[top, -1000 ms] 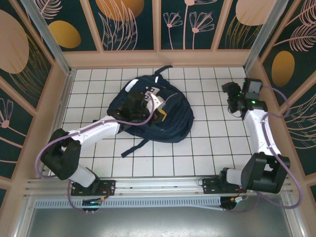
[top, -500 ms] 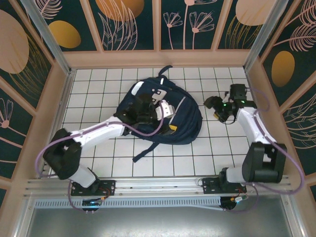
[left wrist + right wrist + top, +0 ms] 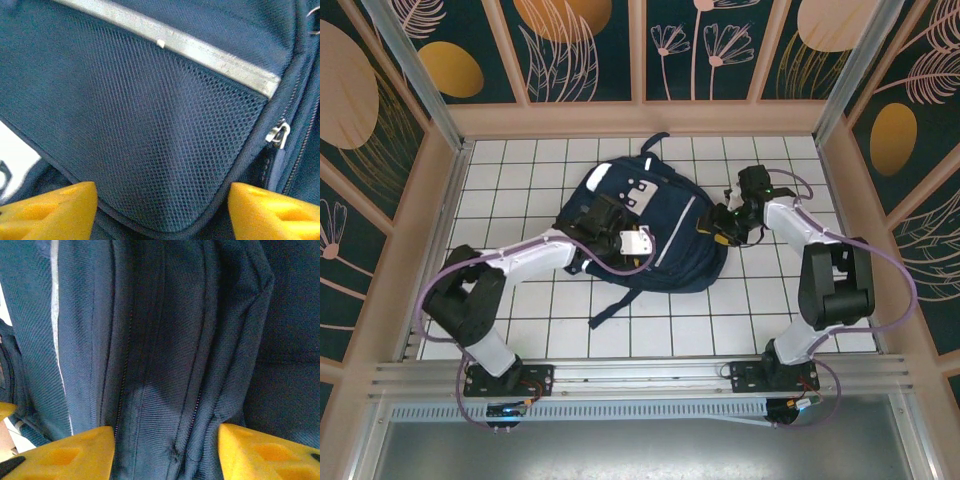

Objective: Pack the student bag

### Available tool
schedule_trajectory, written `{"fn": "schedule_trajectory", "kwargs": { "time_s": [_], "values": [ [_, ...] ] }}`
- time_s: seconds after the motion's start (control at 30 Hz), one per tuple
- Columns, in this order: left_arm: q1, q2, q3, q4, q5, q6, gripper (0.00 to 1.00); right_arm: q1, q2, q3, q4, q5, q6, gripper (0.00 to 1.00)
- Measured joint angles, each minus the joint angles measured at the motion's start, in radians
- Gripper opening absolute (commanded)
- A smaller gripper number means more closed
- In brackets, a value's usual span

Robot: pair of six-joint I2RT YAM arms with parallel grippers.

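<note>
The student bag [image 3: 665, 225], a navy backpack with white stripes, lies on the tiled floor in the middle of the top view. My left gripper [image 3: 625, 238] is down on its left front. In the left wrist view this gripper [image 3: 160, 215] is open, its yellow fingers [image 3: 50, 210] wide apart over the corner of a mesh pocket [image 3: 150, 130], below a reflective stripe [image 3: 190, 47]. A zip pull [image 3: 278, 136] sits to the right. My right gripper [image 3: 715, 225] is at the bag's right side. Seen from its wrist it [image 3: 167, 455] stands open, with folds of zipped fabric [image 3: 165, 390] between its fingers [image 3: 265, 455].
The white tiled floor [image 3: 760, 300] is boxed in by wooden walls [image 3: 640, 118] on three sides. A dark shoulder strap [image 3: 610, 305] trails toward the near edge, and a carry loop [image 3: 655, 140] points to the back wall.
The bag has slid to the right. My right arm swung in from the right wall to the bag's side, its jaws narrowing. My left gripper opened and shifted along the bag's front.
</note>
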Motion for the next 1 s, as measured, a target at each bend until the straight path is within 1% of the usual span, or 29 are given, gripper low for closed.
{"fn": "schedule_trajectory", "kwargs": {
  "time_s": [0.1, 0.23, 0.33, 0.4, 0.47, 0.5, 0.6, 0.67, 0.77, 0.8, 1.0],
  "values": [
    [-0.001, 0.057, 0.032, -0.006, -0.02, 0.059, 0.62, 0.001, 0.027, 0.017, 0.017, 0.0, -0.003, 0.55],
    [0.001, 0.064, 0.048, -0.002, -0.024, 0.138, 0.72, 0.0, 0.04, 0.038, 0.034, 0.0, -0.007, 0.56],
    [0.002, 0.064, 0.048, -0.008, -0.018, 0.183, 0.71, 0.0, 0.04, 0.038, 0.033, 0.0, -0.014, 0.58],
    [0.004, 0.065, 0.051, -0.023, -0.011, 0.207, 0.68, -0.001, 0.04, 0.039, 0.033, -0.001, -0.025, 0.61],
    [0.01, 0.068, 0.061, -0.043, -0.005, 0.224, 0.63, -0.003, 0.045, 0.046, 0.027, -0.018, -0.033, 0.61],
    [0.013, 0.072, 0.069, -0.052, -0.002, 0.229, 0.59, -0.003, 0.047, 0.052, 0.025, -0.025, -0.035, 0.61],
    [0.02, 0.11, 0.108, -0.081, 0.003, 0.235, 0.38, -0.003, 0.056, 0.063, 0.026, -0.052, -0.035, 0.61],
    [0.021, 0.148, 0.142, -0.117, 0.017, 0.239, 0.21, -0.003, 0.058, 0.069, 0.031, -0.063, -0.035, 0.61],
    [0.022, 0.187, 0.187, -0.153, 0.041, 0.239, 0.06, -0.004, 0.058, 0.083, 0.037, -0.062, -0.035, 0.62],
    [0.023, 0.189, 0.194, -0.154, 0.047, 0.239, 0.0, -0.004, 0.058, 0.084, 0.039, -0.059, -0.034, 0.62],
    [0.039, 0.174, 0.2, -0.168, 0.103, 0.214, 0.0, -0.003, 0.035, 0.085, 0.017, -0.017, -0.024, 0.65]
  ]
}}
